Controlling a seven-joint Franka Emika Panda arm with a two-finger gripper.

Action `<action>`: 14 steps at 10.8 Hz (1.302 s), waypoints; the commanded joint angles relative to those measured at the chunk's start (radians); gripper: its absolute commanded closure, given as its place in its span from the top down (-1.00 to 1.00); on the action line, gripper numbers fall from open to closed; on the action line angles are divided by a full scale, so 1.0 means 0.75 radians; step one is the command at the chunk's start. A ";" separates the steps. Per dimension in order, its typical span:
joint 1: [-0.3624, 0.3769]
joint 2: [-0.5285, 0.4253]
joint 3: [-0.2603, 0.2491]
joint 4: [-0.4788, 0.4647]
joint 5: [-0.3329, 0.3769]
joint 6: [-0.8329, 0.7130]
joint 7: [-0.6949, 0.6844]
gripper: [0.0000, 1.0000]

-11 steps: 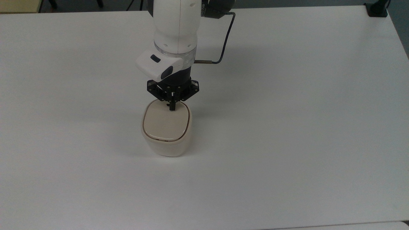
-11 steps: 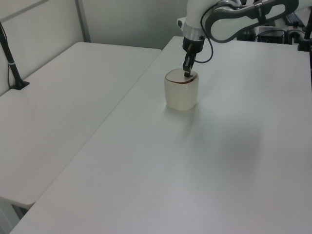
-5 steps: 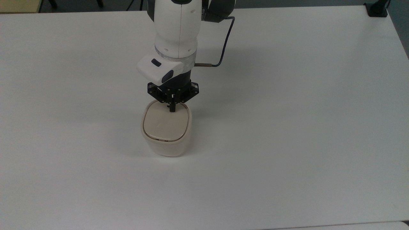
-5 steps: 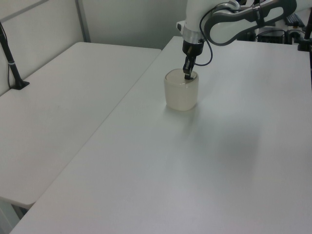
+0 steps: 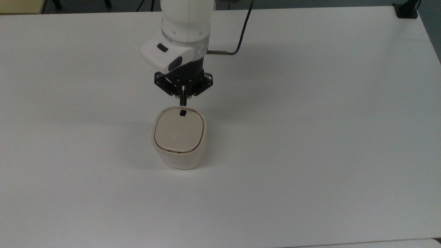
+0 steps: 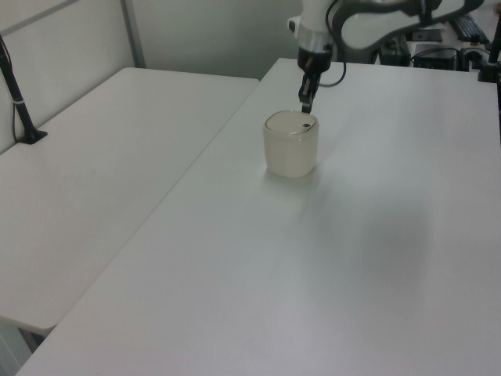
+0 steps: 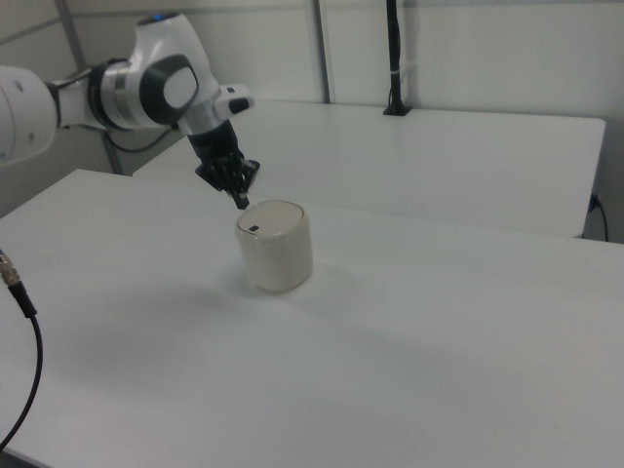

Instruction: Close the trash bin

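While the bin (image 5: 179, 141) stands on the white table (image 5: 310, 137) with its lid (image 5: 178, 132) flat and button (image 5: 183, 112) uncovered, the gripper (image 5: 183, 102) hangs just behind and above it, fingers pressed together, touching nothing.

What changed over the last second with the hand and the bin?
The hand lifted off the lid and pulled back toward the top view's top, uncovering the black button. Its fingers look shut, holding nothing. The trash bin stayed in place, lid down.
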State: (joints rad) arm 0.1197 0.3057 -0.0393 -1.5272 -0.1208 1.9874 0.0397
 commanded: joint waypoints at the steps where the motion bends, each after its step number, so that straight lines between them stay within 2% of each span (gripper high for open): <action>1: 0.022 -0.221 -0.005 -0.038 0.061 -0.276 -0.006 -0.91; 5: 0.000 -0.391 -0.009 -0.070 0.087 -0.492 -0.004 -0.64; 6: -0.030 -0.410 -0.007 -0.072 0.116 -0.518 -0.004 -0.41; 7: -0.073 -0.418 -0.003 -0.072 0.132 -0.537 -0.004 0.20; 8: -0.080 -0.420 -0.003 -0.070 0.134 -0.543 -0.008 0.50; 9: -0.078 -0.420 -0.003 -0.070 0.132 -0.543 -0.008 0.99; 14: -0.074 -0.414 -0.003 -0.074 0.118 -0.525 -0.014 1.00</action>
State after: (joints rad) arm 0.0589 0.0175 -0.0400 -1.5581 -0.0384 1.5923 0.0409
